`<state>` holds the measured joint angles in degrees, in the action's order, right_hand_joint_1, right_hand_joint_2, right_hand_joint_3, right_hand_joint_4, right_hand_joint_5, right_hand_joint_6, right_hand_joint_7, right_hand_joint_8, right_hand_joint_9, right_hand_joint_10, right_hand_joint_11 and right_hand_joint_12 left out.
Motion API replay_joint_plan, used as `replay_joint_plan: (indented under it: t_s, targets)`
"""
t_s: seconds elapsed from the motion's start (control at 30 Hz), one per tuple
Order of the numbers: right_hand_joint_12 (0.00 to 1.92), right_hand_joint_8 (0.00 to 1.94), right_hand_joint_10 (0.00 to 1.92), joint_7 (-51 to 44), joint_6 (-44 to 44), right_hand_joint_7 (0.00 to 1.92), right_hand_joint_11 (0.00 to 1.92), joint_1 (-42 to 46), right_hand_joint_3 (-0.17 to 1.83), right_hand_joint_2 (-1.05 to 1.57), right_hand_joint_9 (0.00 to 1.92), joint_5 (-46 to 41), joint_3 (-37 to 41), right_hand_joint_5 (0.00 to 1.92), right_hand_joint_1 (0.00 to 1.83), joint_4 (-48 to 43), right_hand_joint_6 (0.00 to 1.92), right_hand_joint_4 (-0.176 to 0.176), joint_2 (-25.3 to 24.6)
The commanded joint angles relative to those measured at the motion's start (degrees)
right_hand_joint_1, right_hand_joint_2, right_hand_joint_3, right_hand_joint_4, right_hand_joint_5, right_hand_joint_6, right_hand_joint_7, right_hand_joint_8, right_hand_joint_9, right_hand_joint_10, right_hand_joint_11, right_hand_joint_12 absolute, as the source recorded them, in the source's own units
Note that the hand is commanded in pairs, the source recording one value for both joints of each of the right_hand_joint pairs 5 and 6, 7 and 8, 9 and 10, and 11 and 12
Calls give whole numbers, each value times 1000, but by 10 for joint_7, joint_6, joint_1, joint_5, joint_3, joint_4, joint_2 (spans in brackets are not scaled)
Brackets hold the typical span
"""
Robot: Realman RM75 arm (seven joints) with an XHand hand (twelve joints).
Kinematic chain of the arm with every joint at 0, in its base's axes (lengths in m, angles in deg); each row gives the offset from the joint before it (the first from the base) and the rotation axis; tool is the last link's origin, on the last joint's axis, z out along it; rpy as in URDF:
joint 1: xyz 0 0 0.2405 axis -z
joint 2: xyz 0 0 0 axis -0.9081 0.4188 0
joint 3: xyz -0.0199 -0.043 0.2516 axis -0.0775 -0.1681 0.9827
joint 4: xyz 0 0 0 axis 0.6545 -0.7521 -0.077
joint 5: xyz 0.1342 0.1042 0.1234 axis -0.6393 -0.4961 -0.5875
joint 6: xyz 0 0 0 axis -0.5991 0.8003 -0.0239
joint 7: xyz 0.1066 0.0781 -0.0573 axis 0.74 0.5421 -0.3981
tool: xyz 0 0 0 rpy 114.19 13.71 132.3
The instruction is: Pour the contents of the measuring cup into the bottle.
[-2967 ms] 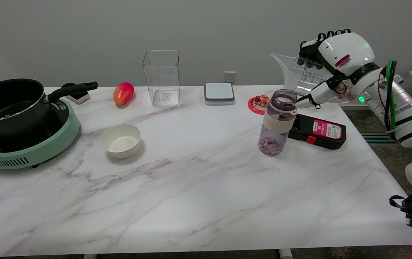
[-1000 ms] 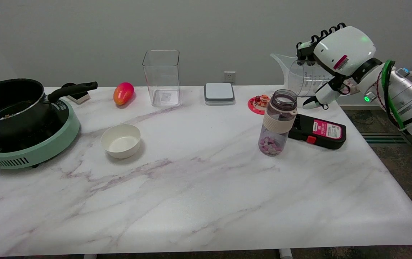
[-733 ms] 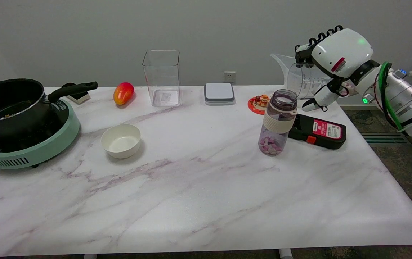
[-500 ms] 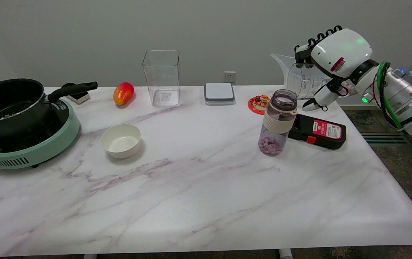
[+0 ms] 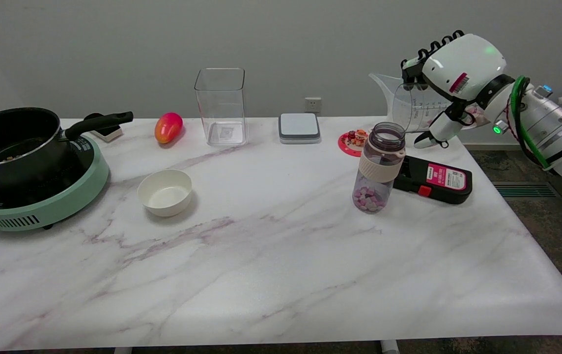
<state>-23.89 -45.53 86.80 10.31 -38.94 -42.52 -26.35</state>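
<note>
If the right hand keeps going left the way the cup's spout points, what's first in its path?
Probably nothing: the right hand holds the clear plastic measuring cup above and seemingly behind the purple-tinted bottle; depth is unclear.

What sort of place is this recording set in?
Probably a lab mock-up of a kitchen counter: a marble-patterned table against a bare wall, a pot on a green cooktop, and a robot's right hand gripping a measuring cup.

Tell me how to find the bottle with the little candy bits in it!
Look at the right part of the white marble table, just in front of the flat black box with the red label. The bottle stands upright there, open at the top, below and left of the clear measuring cup that the right hand holds. Only it has a cream band and pink and purple pieces at the bottom.
</note>
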Motion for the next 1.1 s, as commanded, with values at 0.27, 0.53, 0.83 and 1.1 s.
replay_joint_plan:
  t_s: [0.27,0.53,0.83,1.1]
  targets:
    - [1280,1608,1509,18,-28,1608,1280,-6,937,834,1509,6,-11,1691,1463,2,1691,0,45]
    - [1273,1597,1498,18,-44,1597,1273,-6,957,813,1498,6,-19,1680,1469,4,1680,0,69]
    - [1267,1587,1479,20,-66,1587,1267,-7,998,763,1479,2,-27,1665,1481,2,1665,0,95]
    - [1261,1584,1480,20,-69,1584,1261,-17,1023,734,1480,2,-40,1660,1488,2,1660,0,98]
